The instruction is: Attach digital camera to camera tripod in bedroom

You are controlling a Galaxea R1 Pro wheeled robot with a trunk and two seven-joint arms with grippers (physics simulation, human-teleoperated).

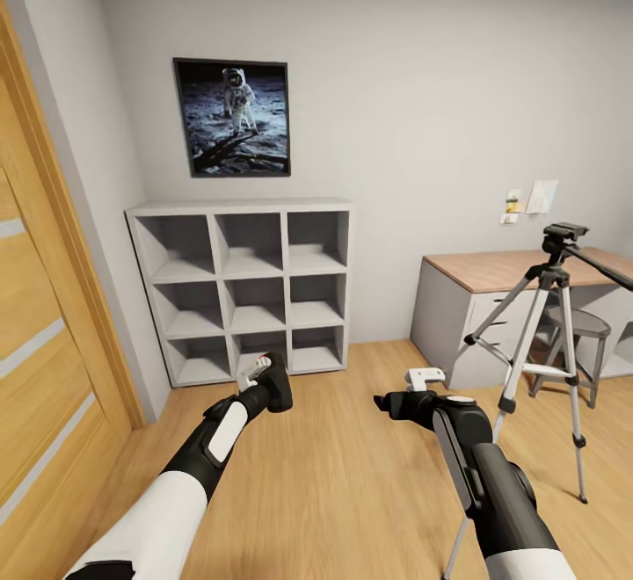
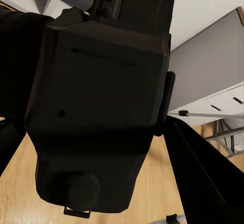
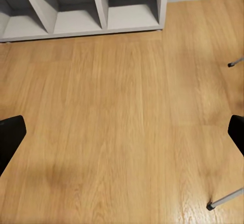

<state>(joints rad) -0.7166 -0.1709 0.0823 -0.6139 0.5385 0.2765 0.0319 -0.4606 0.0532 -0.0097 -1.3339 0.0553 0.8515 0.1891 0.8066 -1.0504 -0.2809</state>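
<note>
The left end effector (image 1: 272, 384) grips the digital camera (image 2: 99, 112), in front of the grey cubby shelves (image 1: 246, 290). The right end effector (image 1: 387, 404) hangs spread wide over the floor, near the camera tripod (image 1: 549, 325), which stands before the desk (image 1: 492, 272).

The light wood plank floor (image 1: 334, 466) carries the grey cubby shelves (image 1: 242, 290) against the far wall, the camera tripod (image 1: 549, 360) on its three feet, the desk (image 1: 492, 299), and a stool (image 1: 585, 343) beside the desk.
</note>
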